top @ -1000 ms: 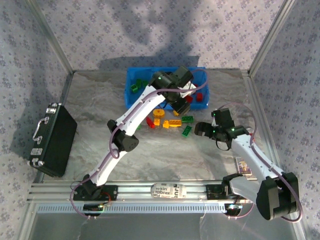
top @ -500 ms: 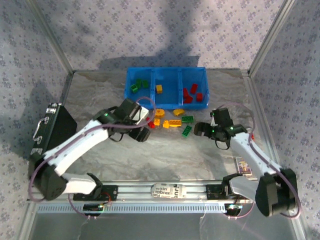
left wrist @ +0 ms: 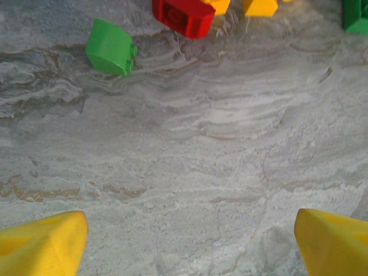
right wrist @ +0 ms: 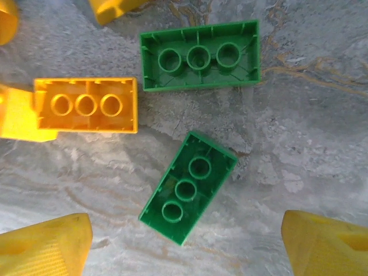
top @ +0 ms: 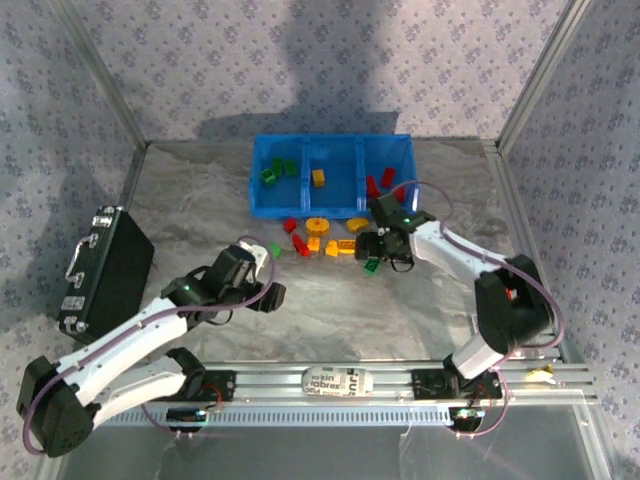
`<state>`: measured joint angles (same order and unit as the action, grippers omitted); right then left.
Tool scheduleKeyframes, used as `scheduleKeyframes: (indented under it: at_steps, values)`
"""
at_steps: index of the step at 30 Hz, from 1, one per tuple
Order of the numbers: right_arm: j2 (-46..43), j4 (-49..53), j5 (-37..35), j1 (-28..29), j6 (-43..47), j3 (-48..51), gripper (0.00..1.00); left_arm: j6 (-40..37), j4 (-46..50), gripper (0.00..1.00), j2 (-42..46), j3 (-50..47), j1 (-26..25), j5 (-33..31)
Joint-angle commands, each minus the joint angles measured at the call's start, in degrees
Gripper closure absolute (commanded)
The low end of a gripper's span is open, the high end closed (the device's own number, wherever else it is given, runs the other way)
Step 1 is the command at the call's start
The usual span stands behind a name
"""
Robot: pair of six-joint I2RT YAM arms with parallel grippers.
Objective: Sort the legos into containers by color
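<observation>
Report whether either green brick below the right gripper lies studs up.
No, the upper green brick and slanted green brick show hollow undersides.

A marbled grey table (left wrist: 190,149) lay beneath the left gripper (left wrist: 190,244), whose yellow fingertips (left wrist: 43,244) sat in the lower left and lower right corners, wide apart, with bare surface between them. In the upper left lay a small green brick (left wrist: 109,47), tilted. Right of it, apart from it, a red brick (left wrist: 184,14) met the top edge. Two yellow-orange pieces (left wrist: 260,6) were cut off by that edge just right of the red one, and a green piece (left wrist: 356,16) sat in the upper right corner.
</observation>
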<state>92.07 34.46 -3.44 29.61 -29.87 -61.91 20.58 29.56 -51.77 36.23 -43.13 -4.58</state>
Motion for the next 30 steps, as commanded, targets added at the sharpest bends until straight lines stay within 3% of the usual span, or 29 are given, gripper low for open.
scheduleKeyframes:
  at_steps: [1, 14, 21, 27, 30]
  values:
    - [4.72, 5.22, -4.64, 1.29, -2.78, -4.23, 0.15, 3.66, -3.94, 0.07, 2.8, -2.31, 0.01, -1.79]
    - [14.56, 5.4, -6.67, 3.01, -7.08, -8.09, 0.29, 5.27, -7.01, 0.06, 5.83, -6.83, 0.87, -1.67]
    - [12.62, 6.77, -9.62, 4.65, -7.88, -8.38, 0.62, 5.71, -6.9, 0.06, 6.67, -7.06, 1.05, -2.68]
    - [8.47, 9.9, -13.2, 9.86, -4.35, -14.45, 0.65, 10.1, -7.17, 0.02, 9.59, -9.06, 3.67, -3.77]
    - [7.87, 8.48, -11.27, 12.64, -0.46, -20.15, 0.65, 13.6, -10.13, 0.0, 9.46, -12.09, 9.55, 2.74]
